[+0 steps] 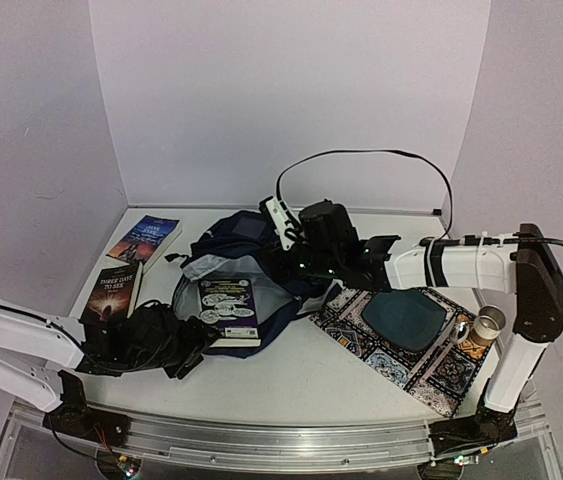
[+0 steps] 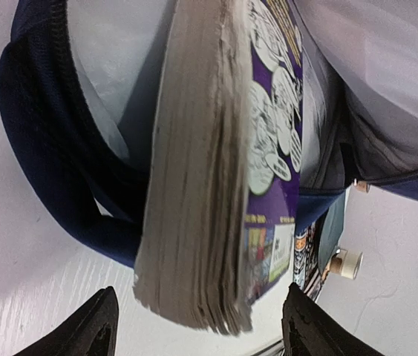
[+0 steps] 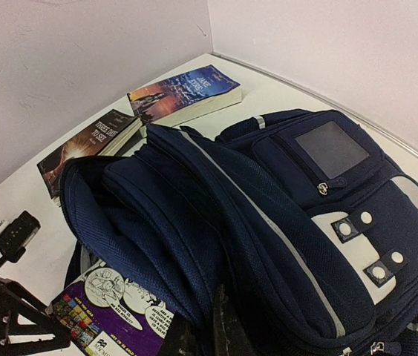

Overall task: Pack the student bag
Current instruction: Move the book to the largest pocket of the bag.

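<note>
- Student bag (image 1: 223,240) lies mid table (image 1: 301,385), mouth open, purple book (image 1: 229,305) halfway in
- Looks soft, floppy; best held by its opening rim
- Right gripper (image 1: 306,268) pinches that rim; left gripper (image 2: 197,326) spread around book's end

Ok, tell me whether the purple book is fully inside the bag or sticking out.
Partly in. The purple book lies in the open mouth of the student bag, but its near end juts past the rim.
</note>
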Controlling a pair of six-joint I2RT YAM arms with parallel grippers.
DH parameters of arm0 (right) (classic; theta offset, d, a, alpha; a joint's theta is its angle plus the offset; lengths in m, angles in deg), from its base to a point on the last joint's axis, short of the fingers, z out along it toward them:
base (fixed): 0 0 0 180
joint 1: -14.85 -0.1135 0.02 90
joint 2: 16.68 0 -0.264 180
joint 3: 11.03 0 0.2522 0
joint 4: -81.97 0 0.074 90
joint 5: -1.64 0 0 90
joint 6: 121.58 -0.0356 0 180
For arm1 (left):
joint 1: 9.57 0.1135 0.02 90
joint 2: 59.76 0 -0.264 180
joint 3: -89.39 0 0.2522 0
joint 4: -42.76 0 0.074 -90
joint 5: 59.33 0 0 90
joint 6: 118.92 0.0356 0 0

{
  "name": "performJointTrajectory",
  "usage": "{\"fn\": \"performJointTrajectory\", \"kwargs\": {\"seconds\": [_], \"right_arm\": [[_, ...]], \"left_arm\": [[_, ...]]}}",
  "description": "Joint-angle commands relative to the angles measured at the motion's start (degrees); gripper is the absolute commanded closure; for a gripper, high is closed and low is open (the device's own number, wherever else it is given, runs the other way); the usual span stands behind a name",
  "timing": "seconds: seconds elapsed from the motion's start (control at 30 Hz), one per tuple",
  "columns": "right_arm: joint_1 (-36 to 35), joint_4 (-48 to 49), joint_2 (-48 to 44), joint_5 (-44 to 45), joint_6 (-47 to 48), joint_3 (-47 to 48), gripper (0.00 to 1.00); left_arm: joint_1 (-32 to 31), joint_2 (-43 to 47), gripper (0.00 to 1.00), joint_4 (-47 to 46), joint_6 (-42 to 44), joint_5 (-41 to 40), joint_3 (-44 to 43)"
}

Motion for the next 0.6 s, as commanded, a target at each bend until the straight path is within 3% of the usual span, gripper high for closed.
{"fn": "performJointTrajectory", "kwargs": {"seconds": [0.0,0.23,0.4,0.57], "right_arm": [[-0.12,10.32,-0.70,0.33,-1.18,4.92,1.00],[-0.12,10.40,-0.37,-0.36,-1.75,4.85,1.00],[-0.12,10.50,-0.53,-0.72,-2.05,4.61,1.00],[-0.12,10.51,-0.84,-1.64,-2.21,4.47,1.00]], "left_arm": [[-0.23,-1.65,0.26,-8.40,-3.91,-4.81,-0.81],[-0.15,-2.61,0.32,-20.27,-9.18,-8.58,2.28],[-0.15,-2.26,0.32,-21.68,-10.67,-11.52,3.40],[0.02,0.88,0.41,-21.76,-8.69,-17.21,4.91]]}}
